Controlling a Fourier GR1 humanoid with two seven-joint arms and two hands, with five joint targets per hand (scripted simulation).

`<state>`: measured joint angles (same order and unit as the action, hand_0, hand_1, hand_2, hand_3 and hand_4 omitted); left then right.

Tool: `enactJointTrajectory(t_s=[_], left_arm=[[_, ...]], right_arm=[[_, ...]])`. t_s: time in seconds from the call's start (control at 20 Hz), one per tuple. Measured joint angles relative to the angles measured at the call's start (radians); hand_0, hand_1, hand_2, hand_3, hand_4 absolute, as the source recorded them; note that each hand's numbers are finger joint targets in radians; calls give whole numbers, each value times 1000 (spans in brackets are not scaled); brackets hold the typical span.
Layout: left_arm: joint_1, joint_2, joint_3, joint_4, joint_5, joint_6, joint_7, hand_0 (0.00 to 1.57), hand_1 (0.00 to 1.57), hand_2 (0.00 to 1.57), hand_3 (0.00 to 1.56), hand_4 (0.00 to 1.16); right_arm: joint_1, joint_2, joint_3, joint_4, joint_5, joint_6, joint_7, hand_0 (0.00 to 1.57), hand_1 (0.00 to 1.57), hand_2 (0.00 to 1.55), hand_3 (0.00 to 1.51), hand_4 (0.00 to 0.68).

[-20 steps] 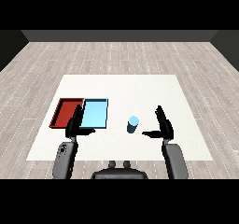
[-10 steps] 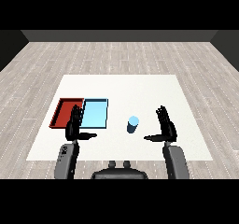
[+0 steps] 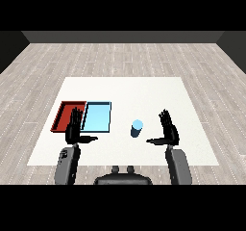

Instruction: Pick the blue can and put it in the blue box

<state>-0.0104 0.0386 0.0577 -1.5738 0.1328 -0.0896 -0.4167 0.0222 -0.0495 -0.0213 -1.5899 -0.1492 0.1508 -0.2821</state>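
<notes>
The blue can (image 3: 137,128) stands upright on the white table, right of the trays. The light blue tray (image 3: 97,117) lies left of it, with the red tray (image 3: 67,114) further left beside it. My right hand (image 3: 168,133) is raised to the right of the can, a short gap away, fingers straight and thumb pointing toward the can. It holds nothing. My left hand (image 3: 74,130) is up over the near edges of the two trays, fingers straight, empty.
The white table (image 3: 144,93) stretches well beyond the can to the back and right. A grey plank floor surrounds it.
My right hand has stayed about where it was. The left hand has drifted slightly to the left; the can and the trays stay as they were.
</notes>
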Motion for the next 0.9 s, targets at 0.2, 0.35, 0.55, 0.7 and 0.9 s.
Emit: enactJointTrajectory(t_s=[0.2,0.35,0.55,0.7,0.9], left_arm=[[7,0,2,-8,6,-2,7,0,0,0,0,0],[10,-3,3,2,13,-9,-7,0,0,0,0,0],[24,-7,-4,-16,9,-5,-7,0,0,0,0,0],[11,-2,8,-7,13,-1,-3,0,0,0,0,0],[8,-13,0,2,7,9,-13,0,0,0,0,0]], right_arm=[[-7,-2,-9,10,-27,15,34,0,0,0,0,0],[-26,3,-17,49,-37,18,38,0,0,0,0,0],[-78,19,-22,109,-38,-8,52,0,0,0,0,0],[-88,28,-7,154,-33,-26,38,0,0,0,0,0],[-101,34,-8,198,-49,-23,25,0,0,0,0,0]])
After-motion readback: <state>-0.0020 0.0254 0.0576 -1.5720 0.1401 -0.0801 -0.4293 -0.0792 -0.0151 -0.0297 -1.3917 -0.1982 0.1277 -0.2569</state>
